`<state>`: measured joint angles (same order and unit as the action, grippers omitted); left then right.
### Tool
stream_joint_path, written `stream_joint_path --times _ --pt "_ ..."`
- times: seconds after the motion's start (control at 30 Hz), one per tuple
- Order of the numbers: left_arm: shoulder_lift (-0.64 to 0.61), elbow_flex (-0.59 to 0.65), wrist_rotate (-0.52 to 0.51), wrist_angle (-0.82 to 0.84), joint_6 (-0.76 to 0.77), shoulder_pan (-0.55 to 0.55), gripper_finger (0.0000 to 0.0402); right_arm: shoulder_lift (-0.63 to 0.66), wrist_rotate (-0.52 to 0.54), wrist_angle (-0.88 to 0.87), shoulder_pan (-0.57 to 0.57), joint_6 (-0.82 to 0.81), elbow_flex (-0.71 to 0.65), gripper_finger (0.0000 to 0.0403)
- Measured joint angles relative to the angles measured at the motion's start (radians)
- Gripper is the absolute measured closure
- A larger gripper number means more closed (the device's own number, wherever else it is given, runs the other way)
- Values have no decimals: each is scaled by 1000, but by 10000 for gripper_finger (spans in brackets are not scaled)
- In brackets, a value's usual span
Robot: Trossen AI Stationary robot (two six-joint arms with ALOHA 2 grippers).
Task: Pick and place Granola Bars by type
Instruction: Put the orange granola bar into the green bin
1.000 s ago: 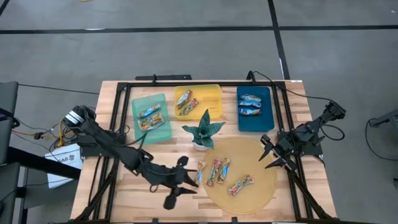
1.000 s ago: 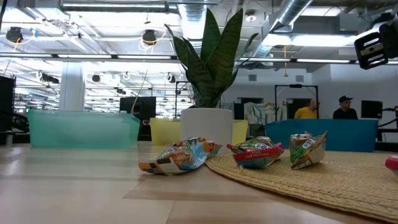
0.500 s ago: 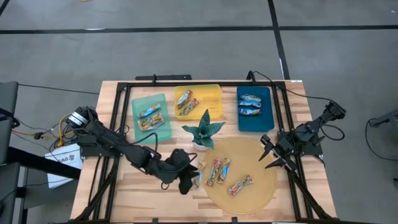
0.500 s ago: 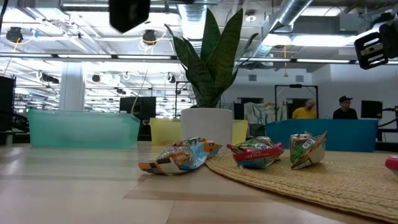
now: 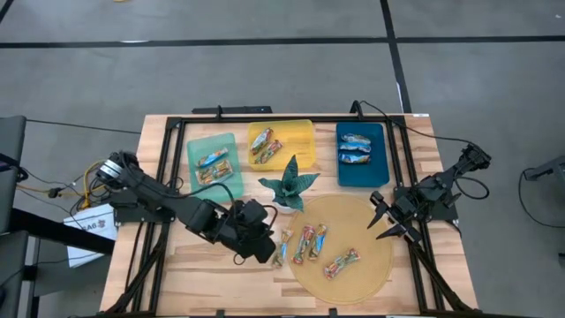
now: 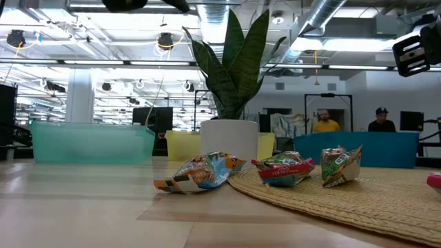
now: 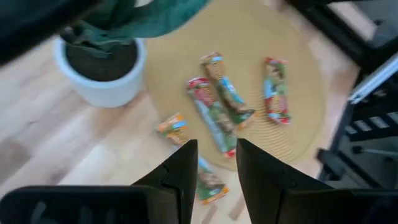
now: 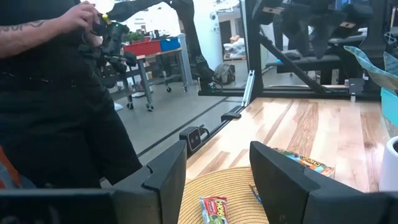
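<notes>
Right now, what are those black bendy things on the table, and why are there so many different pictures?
Those are two robot arms. Each ends in two fingers for picking things up. One picture looks down from above, one peeks across the tabletop, and two come from cameras on the arms' wrists. The left gripper hangs open over a granola bar at the edge of the round woven mat; it holds nothing. The right gripper waits open by the mat's other side. Three more bars lie on the mat. Behind stand a potted plant and three trays: green, yellow and blue, each already holding bars.
</notes>
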<state>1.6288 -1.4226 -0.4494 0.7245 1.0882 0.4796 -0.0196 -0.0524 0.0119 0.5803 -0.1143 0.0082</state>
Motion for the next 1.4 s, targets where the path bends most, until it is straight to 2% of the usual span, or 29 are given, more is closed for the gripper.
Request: stream_joint_path --times 0.2,0.33,0.43,0.57,0.73,0.87,1.13,1.4 --pt "49 -31 62 -10 -5 -24 299 0 0 0 0 0 0 234" --pt "82 -31 147 -22 13 -43 299 0 0 1 0 0 0 234" --pt "102 -30 153 -25 -8 -47 299 0 0 2 0 0 0 234" --pt "134 -30 158 -40 77 -56 299 0 0 1 0 0 0 234" --pt "192 -31 229 -40 121 -73 299 0 0 1 0 0 0 234" --pt "241 -31 235 -42 150 -74 291 0 0 1 0 0 0 234" --pt "304 -30 311 -58 141 -88 224 0 0 1 0 0 0 234" --pt "334 -27 332 -74 145 -104 148 0 0 1 0 0 0 234"
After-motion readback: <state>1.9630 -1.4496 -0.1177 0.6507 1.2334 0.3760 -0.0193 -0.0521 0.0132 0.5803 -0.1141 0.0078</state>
